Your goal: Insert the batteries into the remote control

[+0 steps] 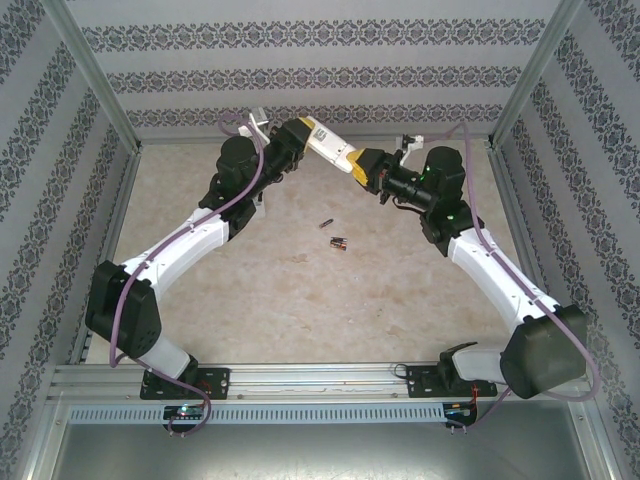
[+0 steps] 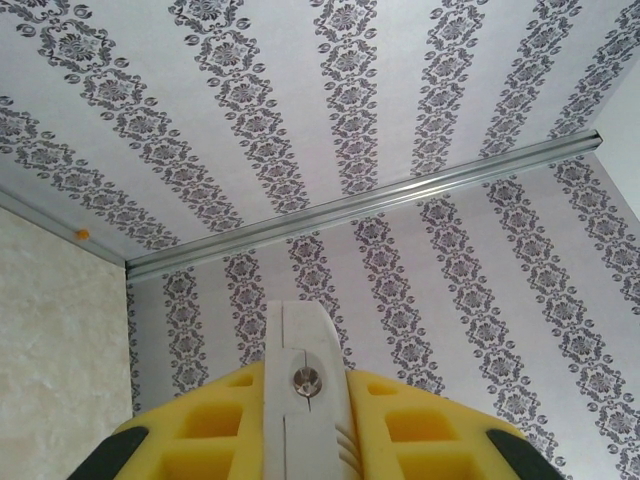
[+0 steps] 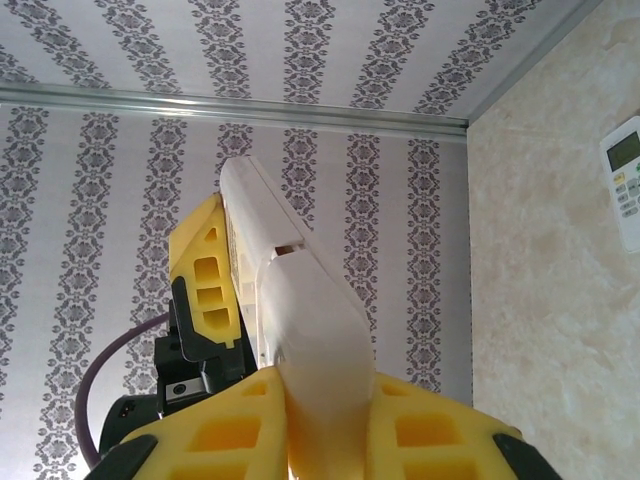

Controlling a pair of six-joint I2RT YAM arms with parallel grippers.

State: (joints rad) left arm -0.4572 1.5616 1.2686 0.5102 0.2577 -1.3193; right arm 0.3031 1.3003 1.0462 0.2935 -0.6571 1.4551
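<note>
Remote (image 1: 326, 146) at back; batteries (image 1: 338, 243) on table (image 1: 300, 310) before it.

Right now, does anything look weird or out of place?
Yes: both jaws clamp one white remote in the air, while the batteries lie loose on the table, so nothing looks free to fetch them.

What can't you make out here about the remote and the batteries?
Top external: the batteries are too small to count.
Left wrist: the remote, clamped by the left gripper, is edge-on and cut off by the bottom edge.
Right wrist: the right gripper hides the remote's near end.
Right wrist: a second remote is cut by the right edge.
</note>
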